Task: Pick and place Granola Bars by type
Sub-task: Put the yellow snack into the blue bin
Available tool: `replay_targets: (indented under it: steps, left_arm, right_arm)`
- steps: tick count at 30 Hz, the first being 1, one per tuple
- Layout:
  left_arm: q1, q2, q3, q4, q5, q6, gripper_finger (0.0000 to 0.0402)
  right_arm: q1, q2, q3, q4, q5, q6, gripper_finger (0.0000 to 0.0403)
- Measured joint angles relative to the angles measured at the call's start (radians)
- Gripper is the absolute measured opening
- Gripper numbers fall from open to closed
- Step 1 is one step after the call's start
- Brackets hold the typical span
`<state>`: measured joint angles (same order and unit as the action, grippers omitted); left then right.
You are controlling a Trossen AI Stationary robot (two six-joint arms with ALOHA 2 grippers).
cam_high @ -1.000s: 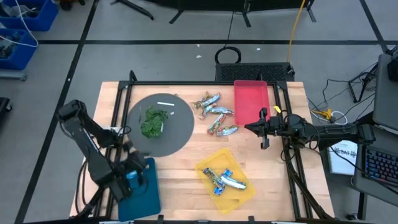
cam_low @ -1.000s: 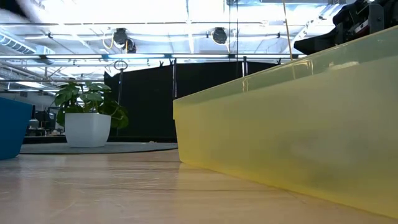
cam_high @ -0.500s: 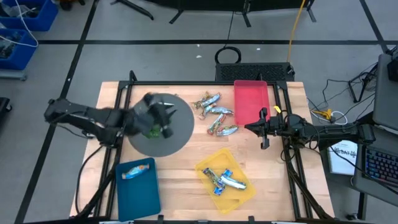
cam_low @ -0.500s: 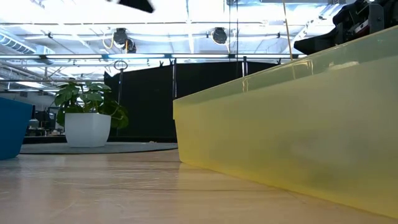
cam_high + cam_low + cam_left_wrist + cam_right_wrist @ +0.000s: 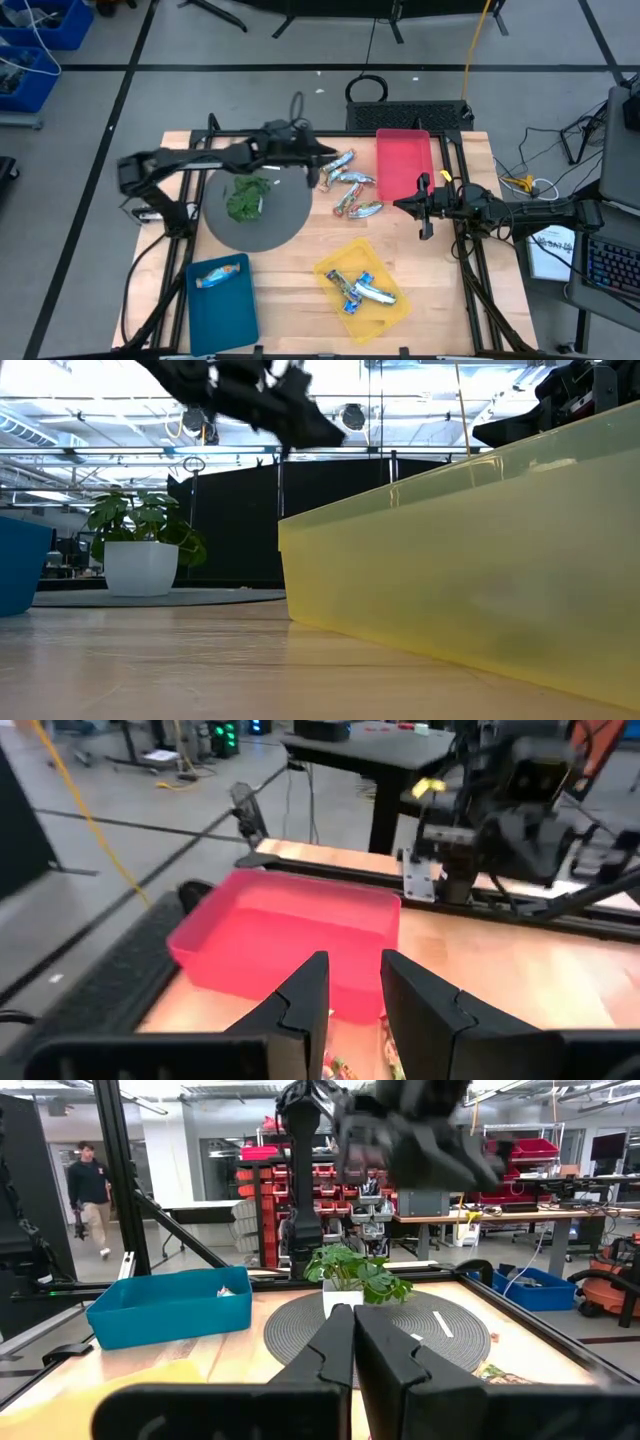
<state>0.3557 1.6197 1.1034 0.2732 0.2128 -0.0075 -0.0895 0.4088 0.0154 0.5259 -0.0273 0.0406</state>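
Several loose granola bars (image 5: 346,183), silvery and teal with orange-brown, lie in a heap on the wood between the grey round mat (image 5: 285,225) and the red tray (image 5: 403,165). One teal and orange bar (image 5: 220,275) lies in the blue tray (image 5: 225,315). Blue and silvery bars (image 5: 362,290) lie in the yellow tray (image 5: 385,312). My left gripper (image 5: 322,157) hangs open above the table at the heap's left far side; its wrist view shows the fingers (image 5: 305,1000) apart with bars (image 5: 335,1067) just below. My right gripper (image 5: 408,205) waits shut, right of the heap.
A green leafy clump (image 5: 245,197) and a small white stick (image 5: 262,166) lie on the grey mat. The yellow tray's wall (image 5: 470,560) fills the right half of the low view. A person (image 5: 95,1190) walks in the room beyond the table.
My left arm has swung from over the blue tray at the near left corner, up and across the grey mat, toward the far edge and the loose heap of bars. A teal and orange bar that it left behind lies in the blue tray.
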Motion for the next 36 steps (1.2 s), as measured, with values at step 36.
replay_targets:
  steps: [36]
  left_arm:
    - [-0.011,0.255,0.000,-0.256,-0.084,-0.317,0.0102]
  right_arm:
    - [0.000,0.000,0.000,0.000,0.000,0.000,0.0004]
